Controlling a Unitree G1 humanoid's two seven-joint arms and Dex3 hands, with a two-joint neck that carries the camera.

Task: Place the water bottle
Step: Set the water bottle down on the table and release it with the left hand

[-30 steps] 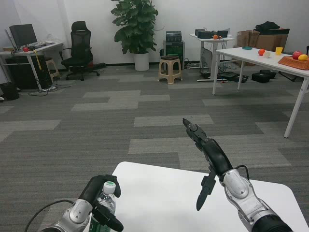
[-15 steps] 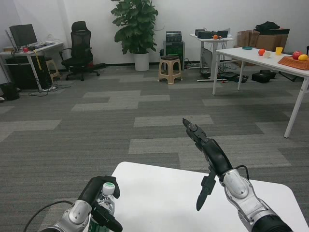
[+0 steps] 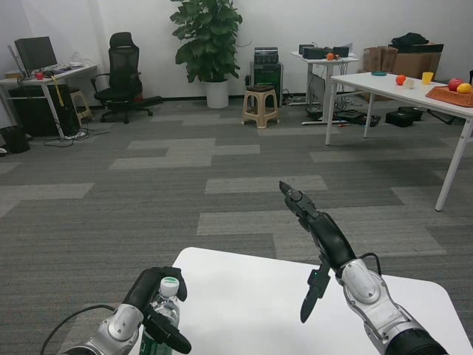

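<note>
A clear water bottle (image 3: 165, 308) with a white cap and green label stands upright at the near left corner of the white table (image 3: 251, 303). My left hand (image 3: 151, 307) grips it around the neck and shoulder, fingers wrapped over the cap side. My right hand (image 3: 321, 248) hangs above the table's right half, fingers stretched forward and apart, holding nothing. The bottle's lower part is cut off by the picture's bottom edge.
Grey carpet floor lies beyond the table. Farther off stand a second white table (image 3: 392, 87) with fruit at the right, a stool (image 3: 260, 105), a potted plant (image 3: 209, 44), and an office chair (image 3: 123, 74) by a desk at the left.
The left hand with the bottle has shifted very slightly to the right. The right hand has stayed where it was.
</note>
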